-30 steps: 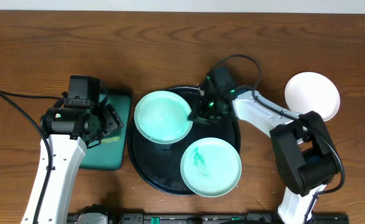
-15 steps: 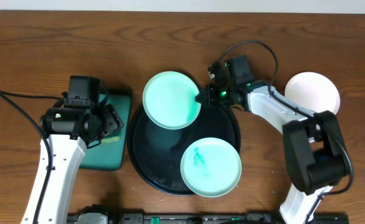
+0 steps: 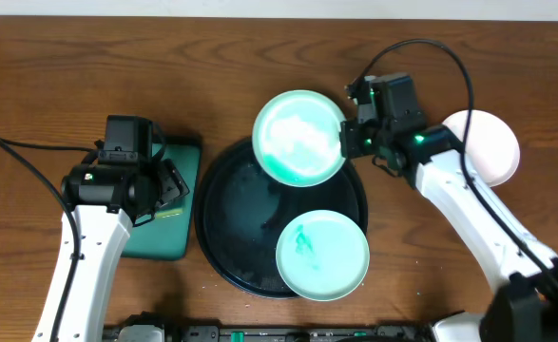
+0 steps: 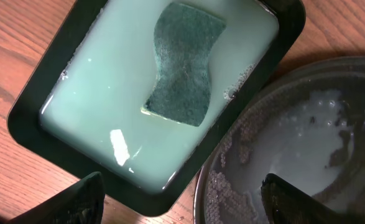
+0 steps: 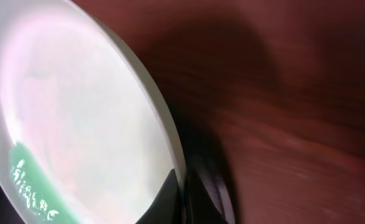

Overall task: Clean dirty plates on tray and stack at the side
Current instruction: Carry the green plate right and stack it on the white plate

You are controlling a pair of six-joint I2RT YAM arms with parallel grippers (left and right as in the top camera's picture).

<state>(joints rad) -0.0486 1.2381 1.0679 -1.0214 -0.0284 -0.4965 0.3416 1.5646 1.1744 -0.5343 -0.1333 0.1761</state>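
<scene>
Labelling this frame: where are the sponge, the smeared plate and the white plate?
sponge [image 4: 183,62], left wrist view, its middle.
smeared plate [image 3: 322,255], overhead view, its centre.
white plate [image 3: 495,147], overhead view, right half.

The right gripper [image 3: 350,140] clamps the edge of a mint-green plate [image 3: 298,138] over the far rim of the black tray [image 3: 231,228]. A teal-smeared plate [image 3: 322,255] lies in the tray.

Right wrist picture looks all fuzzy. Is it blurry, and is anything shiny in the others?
Right wrist view: yes, the table is smeared with blur, the mint-green plate washed out. Left wrist view: sharp, with a bright glint on the soapy water. Overhead view: sharp, with glare whitening that plate's middle.
</scene>
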